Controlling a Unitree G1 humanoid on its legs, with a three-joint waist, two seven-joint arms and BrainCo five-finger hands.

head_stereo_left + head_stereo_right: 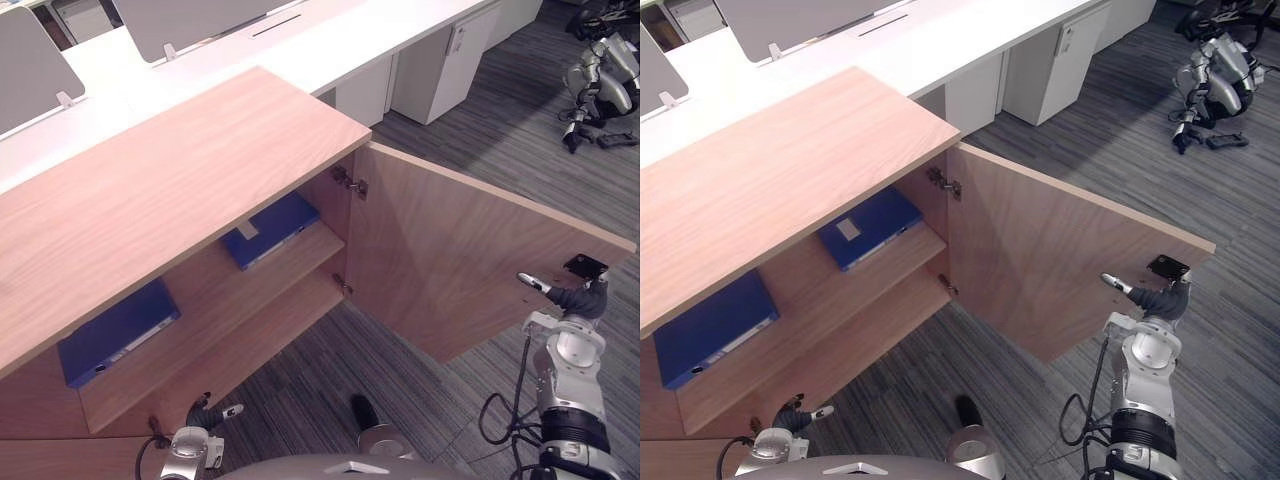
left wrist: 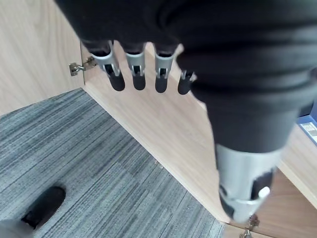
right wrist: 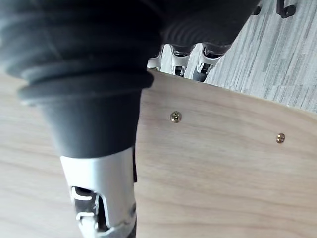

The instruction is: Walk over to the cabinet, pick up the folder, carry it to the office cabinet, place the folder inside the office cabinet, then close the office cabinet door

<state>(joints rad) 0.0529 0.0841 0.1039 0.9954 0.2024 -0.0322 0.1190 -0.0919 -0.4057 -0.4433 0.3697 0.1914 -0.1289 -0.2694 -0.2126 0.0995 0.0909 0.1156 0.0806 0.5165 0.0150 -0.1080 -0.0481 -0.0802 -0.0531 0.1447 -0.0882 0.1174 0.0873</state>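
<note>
**Left eye view.** The office cabinet (image 1: pixel 170 190) has its right door (image 1: pixel 450 250) wide open on two hinges (image 1: pixel 350 183), and its left door is open too. Two blue folders lie flat on the upper shelf (image 1: pixel 312 258). The hinge-side folder (image 1: pixel 272 228) is close to the right door. The left-end folder (image 1: pixel 118 330) is at the other end of the shelf, and the cabinet top hides its far part. The right hand (image 1: pixel 570 298) is at the right door's free edge, well apart from both folders. The left hand (image 1: pixel 203 412) hangs low in front of the cabinet, below the left-end folder and apart from it. A second robot (image 1: pixel 600 85) stands far off on the grey carpet (image 1: pixel 480 140).

**Right eye view.** A white label (image 1: pixel 848 229) shows on the hinge-side folder. Neither hand holds a folder.

**Left wrist view.** The left hand's fingers (image 2: pixel 137 74) hang straight in a row with the thumb held apart from them, and they hold nothing. Beyond them is the cabinet's bottom board (image 2: pixel 163 134). A blue corner of one folder is cut off at the picture's edge, and I cannot tell which folder it is.

**Right wrist view.** The right hand reaches over the door's edge, so the door hides the far part of the hand. I cannot tell whether it grips the door. Two brass screws (image 3: pixel 175 117) sit in the door's face.
</note>
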